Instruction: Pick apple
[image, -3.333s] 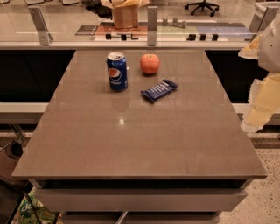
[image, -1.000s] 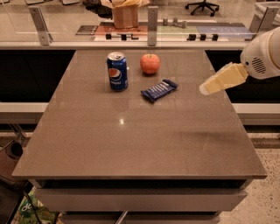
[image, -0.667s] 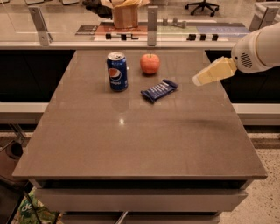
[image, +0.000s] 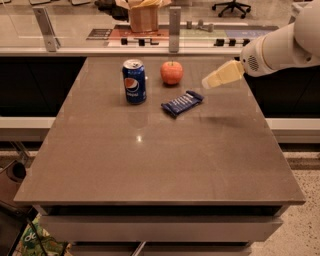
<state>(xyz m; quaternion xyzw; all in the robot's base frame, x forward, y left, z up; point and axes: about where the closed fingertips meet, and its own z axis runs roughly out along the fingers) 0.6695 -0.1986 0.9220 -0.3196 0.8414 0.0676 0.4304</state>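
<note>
The apple (image: 171, 72) is small, round and red-orange, with a stem dimple on top. It stands upright near the far edge of the grey-brown table (image: 150, 155), to the right of a blue soda can (image: 134, 81). My gripper (image: 207, 83) comes in from the right on a white arm, its cream-coloured tip pointing left. It hovers above the table, to the right of the apple and apart from it. It holds nothing.
A dark blue snack bar wrapper (image: 182, 103) lies in front of the apple, below the gripper's tip. A glass partition with metal posts (image: 174, 22) runs behind the table's far edge. A brown cardboard box (image: 142, 15) stands beyond it.
My arm has come in from the far right and swung left and down across the table, bringing the gripper closer to the apple. The apple, can and wrapper have not moved.
</note>
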